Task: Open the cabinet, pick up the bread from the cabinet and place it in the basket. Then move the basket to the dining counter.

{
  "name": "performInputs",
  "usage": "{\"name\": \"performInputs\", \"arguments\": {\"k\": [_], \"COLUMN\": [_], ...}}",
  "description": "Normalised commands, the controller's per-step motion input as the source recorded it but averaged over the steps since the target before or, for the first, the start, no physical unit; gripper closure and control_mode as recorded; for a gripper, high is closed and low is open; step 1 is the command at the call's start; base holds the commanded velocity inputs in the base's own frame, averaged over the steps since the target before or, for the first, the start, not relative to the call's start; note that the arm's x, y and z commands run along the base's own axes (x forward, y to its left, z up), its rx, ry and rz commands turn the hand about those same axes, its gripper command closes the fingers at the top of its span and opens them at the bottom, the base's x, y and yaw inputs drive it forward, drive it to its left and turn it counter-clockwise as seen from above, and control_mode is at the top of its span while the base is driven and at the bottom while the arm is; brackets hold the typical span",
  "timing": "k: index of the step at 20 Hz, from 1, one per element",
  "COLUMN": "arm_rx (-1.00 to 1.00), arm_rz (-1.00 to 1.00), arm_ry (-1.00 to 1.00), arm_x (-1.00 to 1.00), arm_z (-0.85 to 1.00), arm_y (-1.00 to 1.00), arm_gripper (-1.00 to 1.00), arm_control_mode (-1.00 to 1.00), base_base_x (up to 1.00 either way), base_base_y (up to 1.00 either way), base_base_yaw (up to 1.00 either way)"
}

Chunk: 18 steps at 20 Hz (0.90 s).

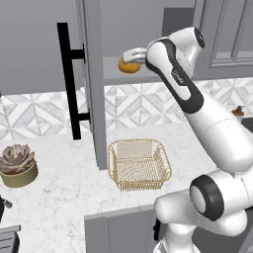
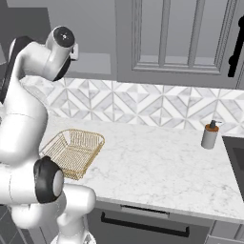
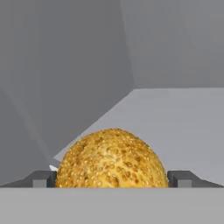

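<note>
Bread [image 3: 112,159] is seen on the cabinet [image 1: 94,74] shelf, gripped between the fingertips [image 3: 43,178] of the closed claw [image 3: 112,179]. Below, the basket [image 1: 139,163] is seen on the surface [image 1: 64,197].

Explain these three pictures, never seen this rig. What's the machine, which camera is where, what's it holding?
It is a white robot arm on a drivable base in a rendered kitchen. Two pictures come from cameras on the base, behind the arm to its left and right; the third looks along the tool. The cabinet door is open, and the arm reaches onto its shelf. The tool is closed, with the bread gripped between its fingers. On the worktop sit a basket, a potted plant and a soap bottle.
</note>
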Motion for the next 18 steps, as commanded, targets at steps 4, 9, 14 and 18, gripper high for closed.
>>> {"name": "performInputs", "arguments": {"k": [4, 9, 14, 18], "arm_rx": [-0.04, -0.08, -0.11, -0.15], "arm_rz": [0.0, 0.0, 0.01, 0.0], "arm_ry": [-0.11, 0.0, 0.02, 0.2], "arm_x": [-1.0, -1.0, -0.96, -0.41], "arm_z": [0.01, -0.2, -0.43, -0.58], "arm_y": [-0.47, -0.29, -0.2, -0.01], "arm_gripper": [1.0, 1.0, 1.0, 1.0], "arm_control_mode": [-1.0, -1.0, -1.0, -1.0], "base_base_x": [0.0, 0.0, 0.0, 0.0], "base_base_y": [0.0, 0.0, 0.0, 0.0], "base_base_yaw": [0.0, 0.0, 0.0, 0.0]}}
